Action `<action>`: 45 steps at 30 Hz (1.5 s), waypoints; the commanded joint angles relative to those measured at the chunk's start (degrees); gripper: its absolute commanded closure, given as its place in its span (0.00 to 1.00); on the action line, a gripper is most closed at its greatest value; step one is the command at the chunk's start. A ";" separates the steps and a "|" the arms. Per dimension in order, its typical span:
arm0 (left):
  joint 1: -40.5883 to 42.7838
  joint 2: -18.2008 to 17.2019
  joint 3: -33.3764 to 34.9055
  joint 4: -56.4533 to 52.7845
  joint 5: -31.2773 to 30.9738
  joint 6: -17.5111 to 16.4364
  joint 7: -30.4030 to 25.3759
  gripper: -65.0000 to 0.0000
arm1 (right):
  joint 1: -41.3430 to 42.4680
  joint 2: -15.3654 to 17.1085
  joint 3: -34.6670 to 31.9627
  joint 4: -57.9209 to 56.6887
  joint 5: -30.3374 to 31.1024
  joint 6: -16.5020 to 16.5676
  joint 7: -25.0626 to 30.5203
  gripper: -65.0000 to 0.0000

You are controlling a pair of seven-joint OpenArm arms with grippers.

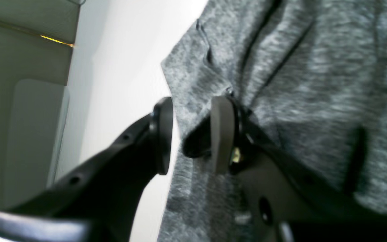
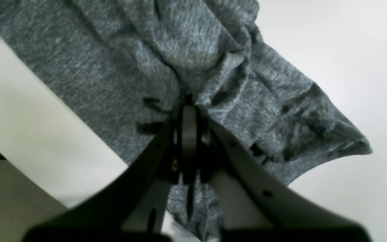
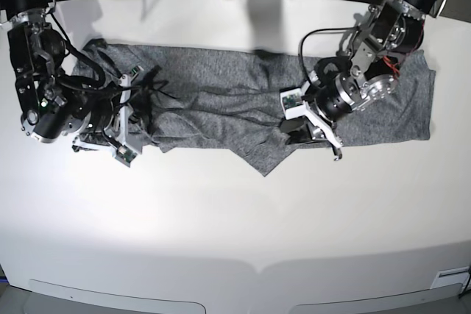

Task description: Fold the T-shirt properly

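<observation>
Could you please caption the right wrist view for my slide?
Right claw shut on bunched grey T-shirt.

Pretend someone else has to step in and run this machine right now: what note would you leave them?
Right gripper: shut on a bunched pinch of the T-shirt.
Left gripper: fingers apart, straddling the shirt's edge, one on the fabric and one over bare table; not closed on it.
Shirt: spread in a long wrinkled band across the far side of the table, an arm at each end.
Done: one end gripped; no neat fold visible.
Left: close the left gripper on the edge, then fold and smooth the shirt.
</observation>
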 commanded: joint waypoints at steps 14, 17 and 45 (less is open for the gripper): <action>-1.29 -0.07 -0.28 -1.36 -1.33 0.63 2.03 0.72 | 0.94 0.81 0.50 0.68 0.46 0.10 0.66 1.00; -1.29 -0.37 -0.28 -1.36 1.25 0.66 2.12 0.72 | 0.94 0.81 0.50 0.68 0.46 0.10 0.66 1.00; -1.79 1.40 -0.28 -1.57 3.28 4.07 -1.53 0.70 | 0.94 0.81 0.50 0.68 0.46 0.10 0.68 1.00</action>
